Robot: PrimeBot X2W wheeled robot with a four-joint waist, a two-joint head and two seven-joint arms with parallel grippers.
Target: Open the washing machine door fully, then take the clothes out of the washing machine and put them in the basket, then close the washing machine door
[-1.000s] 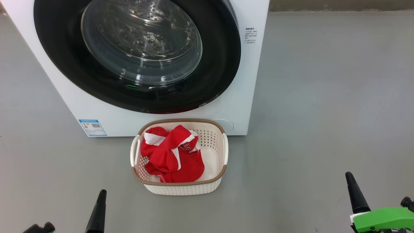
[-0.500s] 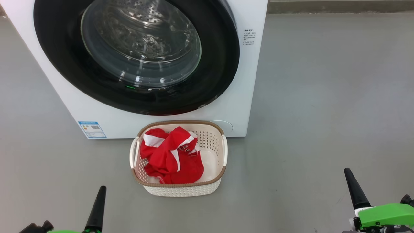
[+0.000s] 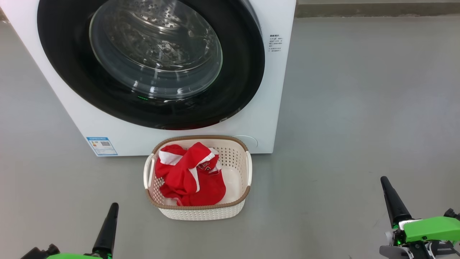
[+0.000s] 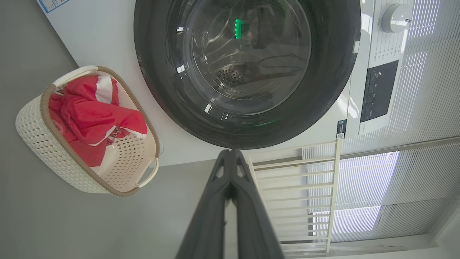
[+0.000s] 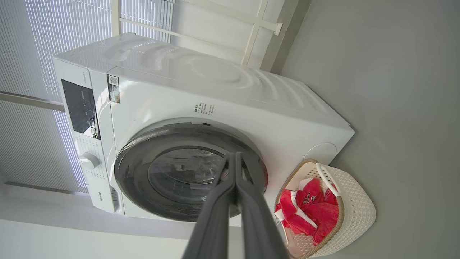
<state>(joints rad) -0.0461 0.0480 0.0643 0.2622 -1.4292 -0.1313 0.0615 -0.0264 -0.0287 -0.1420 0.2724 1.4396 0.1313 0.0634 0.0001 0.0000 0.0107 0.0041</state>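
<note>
White sheet metal makes up the biggest thing in the room, the boxy front-loading washing machine (image 3: 276, 108) standing on the smooth grey floor (image 3: 359, 108). Its large round door (image 3: 154, 54), a glossy black rim around a bulging clear glass bowl, sits flush against the front, closed. Through the glass I make out the bare steel drum (image 3: 143, 21) and no cloth, so the unloading looks finished. Just in front of the machine, below the door, stands the small cream perforated plastic basket (image 3: 201, 213) with its brown woven-look rim, put there, I would guess, to give each garment a short trip. Soft red clothes (image 3: 190, 176) with white trim lie heaped in its left half. The dark long-fingered left gripper (image 3: 113, 208) and right gripper (image 3: 385, 182) are both clenched on nothing, held high and well apart from basket and door, probably parked clear.
</note>
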